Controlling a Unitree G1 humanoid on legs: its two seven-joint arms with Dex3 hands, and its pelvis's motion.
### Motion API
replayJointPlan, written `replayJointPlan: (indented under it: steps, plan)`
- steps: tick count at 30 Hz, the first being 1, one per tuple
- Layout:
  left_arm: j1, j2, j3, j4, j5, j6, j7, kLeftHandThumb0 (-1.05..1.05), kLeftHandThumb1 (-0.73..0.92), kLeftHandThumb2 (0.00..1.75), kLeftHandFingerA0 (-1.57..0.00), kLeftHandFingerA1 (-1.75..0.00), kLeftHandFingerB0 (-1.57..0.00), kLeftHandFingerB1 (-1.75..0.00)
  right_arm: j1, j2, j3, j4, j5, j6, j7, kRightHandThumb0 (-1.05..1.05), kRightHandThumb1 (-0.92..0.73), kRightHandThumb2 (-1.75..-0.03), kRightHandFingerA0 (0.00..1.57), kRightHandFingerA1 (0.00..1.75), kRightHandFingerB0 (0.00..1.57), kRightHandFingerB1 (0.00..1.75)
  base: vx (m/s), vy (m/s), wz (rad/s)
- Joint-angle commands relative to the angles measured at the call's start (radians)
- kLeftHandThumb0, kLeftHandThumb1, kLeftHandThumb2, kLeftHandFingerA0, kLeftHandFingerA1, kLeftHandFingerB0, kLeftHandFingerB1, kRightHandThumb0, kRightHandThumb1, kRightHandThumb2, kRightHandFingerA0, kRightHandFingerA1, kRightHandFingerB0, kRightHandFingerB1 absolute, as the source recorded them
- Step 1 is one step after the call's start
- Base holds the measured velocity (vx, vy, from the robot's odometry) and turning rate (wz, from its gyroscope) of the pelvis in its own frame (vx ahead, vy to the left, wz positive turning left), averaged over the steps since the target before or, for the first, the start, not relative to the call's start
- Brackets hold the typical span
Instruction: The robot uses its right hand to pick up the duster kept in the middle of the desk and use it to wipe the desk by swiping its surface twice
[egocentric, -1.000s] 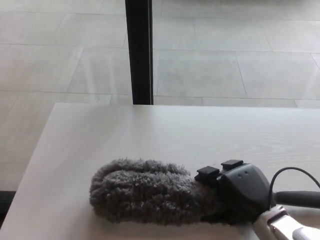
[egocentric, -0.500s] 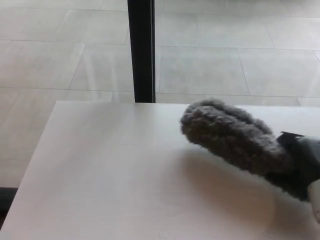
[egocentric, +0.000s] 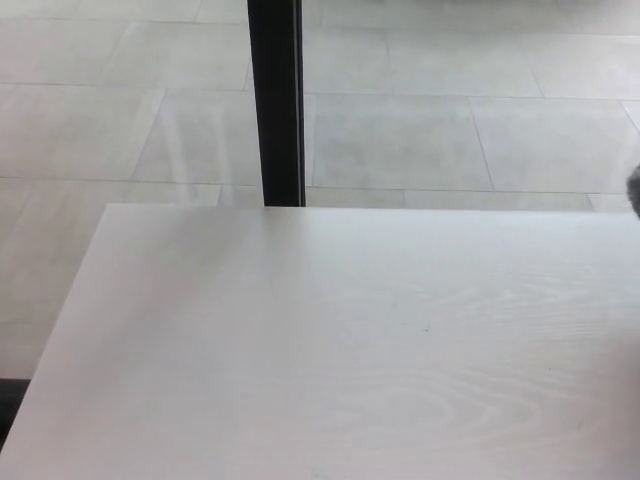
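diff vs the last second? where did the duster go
The duster swept from the desk's near edge up and to the right; now only a grey sliver shows at the picture's right edge. The right hand has left the view. The desk and black post are unchanged.

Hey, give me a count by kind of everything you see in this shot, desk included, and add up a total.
Desk, white wood grain: 1
Duster, only a grey sliver at the right edge: 1
Black post behind the desk: 1
Robot hands: 0 in view
Total: 3
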Motion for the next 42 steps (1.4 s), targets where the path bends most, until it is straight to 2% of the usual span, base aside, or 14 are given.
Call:
replayJointPlan:
  steps: [1,2,4,7,8,11,19,25,27,28,30,33,35,42]
  plan:
    - [0.008,0.008,0.015,0.007,-0.032,0.017,0.0,-0.46,0.67,0.59,-0.6,-0.6,-0.51,-0.5,0.061,-0.033,-0.06,0.008,0.123,0.091,0.025,-0.47,-0.54,-0.97,1.13,1.33,0.79,1.1,0.0,0.0,0.0]
    - [0.012,0.009,0.008,0.004,-0.026,0.013,-0.008,-0.46,0.68,0.59,-0.58,-0.58,-0.49,-0.49,0.064,-0.023,-0.077,0.006,0.148,0.089,0.044,-0.47,-0.73,-0.66,0.75,1.52,0.73,1.05,0.0,0.0,0.0]
    - [0.017,0.006,0.007,-0.001,-0.027,0.006,-0.013,-0.45,0.69,0.59,-0.58,-0.59,-0.51,-0.5,0.073,-0.015,-0.067,0.001,0.145,0.082,0.07,-0.5,-0.8,-0.65,0.72,1.26,0.72,0.99,0.0,0.0,0.0]
    - [0.015,0.01,0.008,0.004,-0.029,0.013,-0.012,-0.44,0.7,0.59,-0.57,-0.58,-0.5,-0.48,0.059,-0.004,0.051,0.013,0.054,0.113,0.087,-0.41,-0.64,-0.59,0.73,0.98,0.75,0.67,0.0,0.0,0.0]
    - [0.013,0.011,0.014,0.005,-0.035,0.014,-0.008,-0.43,0.69,0.6,-0.6,-0.59,-0.53,-0.5,0.042,0.015,0.098,0.017,0.026,0.149,0.071,-0.49,-0.41,-0.83,0.95,1.28,0.76,0.9,0.0,0.0,0.0]
    - [0.018,0.012,0.001,0.001,-0.024,0.001,-0.011,-0.47,0.68,0.6,-0.59,-0.59,-0.54,-0.5,0.052,0.027,0.147,0.009,0.039,0.127,0.069,-0.4,-0.53,-0.58,0.84,1.45,0.86,0.58,0.0,0.0,0.0]
    - [0.016,0.009,0.007,0.004,-0.037,0.016,-0.005,-0.46,0.68,0.6,-0.61,-0.59,-0.51,-0.49,0.048,0.095,0.224,0.012,0.031,0.153,0.026,-0.36,-0.55,-0.56,0.89,1.68,0.8,0.89,0.0,0.0,0.0]
    - [0.025,0.006,-0.014,0.0,-0.026,-0.004,-0.011,-0.46,0.71,0.61,-0.6,-0.56,-0.52,-0.48,0.033,0.115,0.293,0.007,0.023,0.125,0.008,-0.44,-0.56,-0.57,0.9,1.55,0.85,0.62,0.0,0.0,0.0]
    - [0.023,0.007,-0.022,-0.002,-0.022,-0.009,-0.012,-0.47,0.71,0.61,-0.61,-0.58,-0.52,-0.48,0.017,0.113,0.269,0.006,0.072,0.103,0.073,-0.5,-0.6,-0.62,0.78,1.5,0.74,0.89,0.0,0.0,0.0]
    - [0.018,0.008,-0.016,0.002,-0.03,-0.004,-0.008,-0.47,0.71,0.61,-0.63,-0.58,-0.52,-0.49,-0.011,0.101,0.292,0.013,0.057,0.16,0.154,-0.77,-0.75,-0.63,0.78,1.06,0.29,0.49,0.0,0.0,0.0]
    - [0.017,0.009,-0.017,0.002,-0.028,-0.012,-0.009,-0.47,0.73,0.61,-0.6,-0.57,-0.52,-0.49,-0.025,0.086,0.312,0.017,0.045,0.194,0.218,-0.81,-0.76,-0.64,0.6,0.82,0.08,0.28,0.0,0.0,0.0]
    - [0.02,0.008,-0.017,-0.004,-0.03,-0.026,-0.018,-0.48,0.72,0.61,-0.6,-0.58,-0.54,-0.5,-0.033,0.06,0.349,0.026,0.017,0.231,0.28,-0.83,-0.76,-0.63,0.67,1.06,0.02,0.27,0.0,0.0,0.0]
    - [0.02,0.011,-0.016,-0.004,-0.032,-0.021,-0.021,-0.48,0.72,0.61,-0.6,-0.58,-0.53,-0.5,-0.041,0.049,0.379,0.036,0.0,0.25,0.317,-0.76,-0.6,-1.03,0.7,0.97,0.0,0.27,0.0,0.0,0.0]
    - [0.013,0.014,-0.011,-0.008,-0.037,-0.003,-0.022,-0.46,0.72,0.61,-0.59,-0.58,-0.5,-0.49,0.009,0.018,0.443,0.022,-0.029,0.181,0.214,-0.38,-0.58,-0.58,0.79,1.69,0.8,0.68,0.0,0.0,0.0]
